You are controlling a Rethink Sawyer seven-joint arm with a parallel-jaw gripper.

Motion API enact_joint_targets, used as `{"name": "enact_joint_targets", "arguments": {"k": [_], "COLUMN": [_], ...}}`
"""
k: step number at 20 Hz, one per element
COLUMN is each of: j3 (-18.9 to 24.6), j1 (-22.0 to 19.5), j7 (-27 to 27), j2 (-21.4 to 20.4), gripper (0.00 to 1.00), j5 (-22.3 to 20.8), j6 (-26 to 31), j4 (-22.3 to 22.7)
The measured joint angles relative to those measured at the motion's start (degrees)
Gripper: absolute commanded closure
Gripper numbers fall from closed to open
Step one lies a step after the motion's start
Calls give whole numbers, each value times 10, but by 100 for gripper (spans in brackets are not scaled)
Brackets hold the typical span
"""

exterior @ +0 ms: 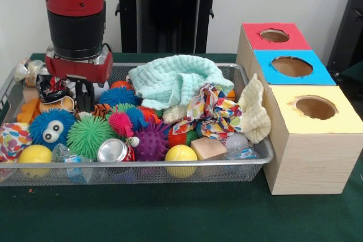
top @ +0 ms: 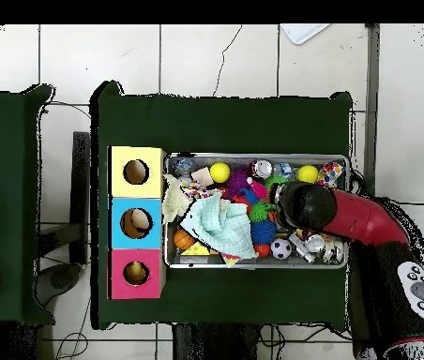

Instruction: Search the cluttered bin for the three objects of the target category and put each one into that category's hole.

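Front view, left to right. The red and black arm point(exterior: 76, 9) descends into the left end of the bin point(exterior: 136, 169), a shallow silver wire-mesh basket whose long axis runs left to right across the green worktop point(exterior: 170, 213). The fingers point(exterior: 85, 96) are black, point straight down and are closed together among the clutter, holding nothing that can be made out.

Around them lie a blue fuzzy ball with eyes point(exterior: 51, 128), a green spiky ball point(exterior: 89, 136), a smooth yellow ball point(exterior: 35, 154) and a metal can point(exterior: 113, 150). A purple spiky ball point(exterior: 152, 143) follows, then a mint waffle-textured cloth point(exterior: 173, 80), a patterned rag point(exterior: 210, 111) and a wooden block point(exterior: 207, 148). A striped plush toy can be picked out.

Right of the bin stand three pale wooden boxes; the farthest is red-topped, with the round hole point(exterior: 274, 35).
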Motion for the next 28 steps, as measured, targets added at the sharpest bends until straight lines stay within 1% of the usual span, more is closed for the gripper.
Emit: {"name": "enact_joint_targets", "arguments": {"k": [15,16,28], "j3": [-27,-31,-40], "j1": [25,28,29], "j7": [0,0,0], "j2": [2,-1,-5], "gripper": [100,0,0], "j5": [-2,-2,-2], "j6": [10,18,21], "j4": [0,0,0]}}
